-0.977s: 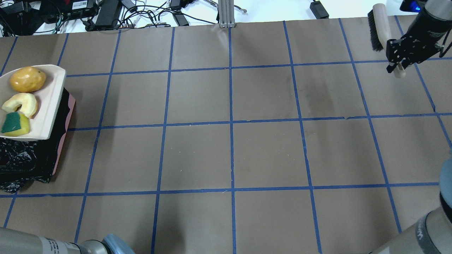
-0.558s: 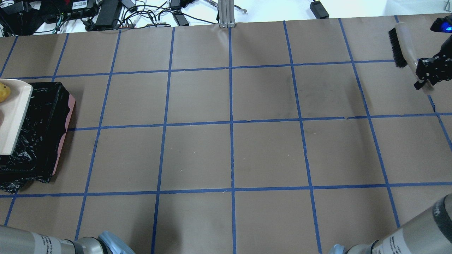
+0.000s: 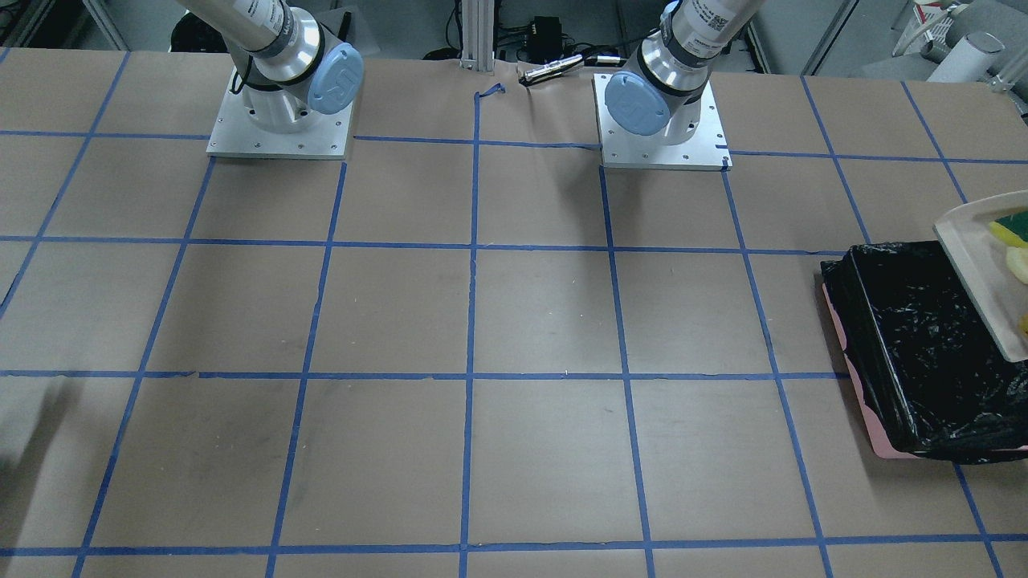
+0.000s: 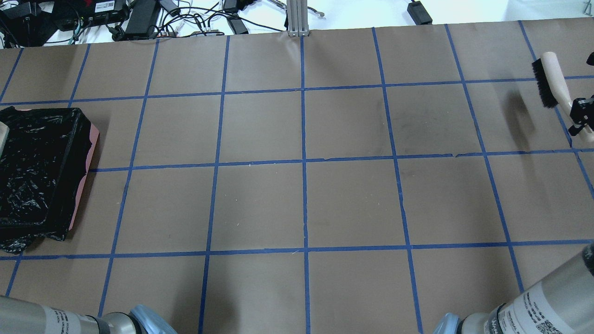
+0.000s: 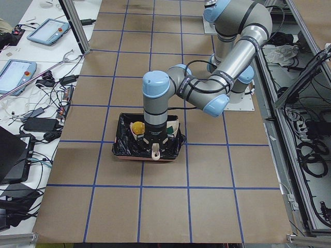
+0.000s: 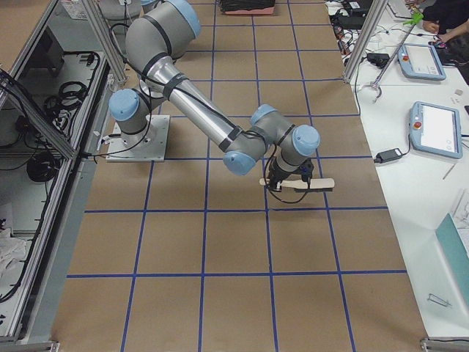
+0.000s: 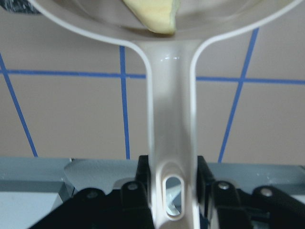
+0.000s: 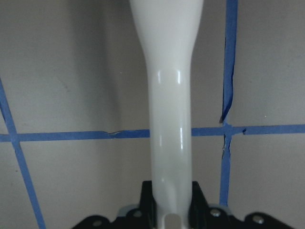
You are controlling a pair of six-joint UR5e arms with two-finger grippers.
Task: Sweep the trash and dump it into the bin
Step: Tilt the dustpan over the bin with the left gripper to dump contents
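Observation:
The bin point(image 4: 41, 171), a pink box lined with a black bag, stands at the table's left end. My left gripper point(image 7: 171, 174) is shut on the handle of the beige dustpan point(image 3: 984, 265) and holds the pan above the bin's outer side point(image 3: 915, 345). The trash lies in the pan: the green-topped sponge point(image 3: 1013, 229), the pale fruit slice point(image 3: 1020, 263) and the potato-like lump point(image 5: 137, 127). My right gripper point(image 4: 584, 121) is shut on the handle of the beige brush point(image 4: 550, 79), held at the far right, bristles toward the table's middle.
The brown paper table point(image 4: 301, 199) carries a blue tape grid. A metal post point(image 4: 297, 18) and cables stand along the far edge. The arm bases point(image 3: 281, 120) sit on the robot's side.
The dustpan with the trash has moved left, almost out of the overhead view, uncovering the bin. The right gripper has carried the brush to the right and nearer the robot.

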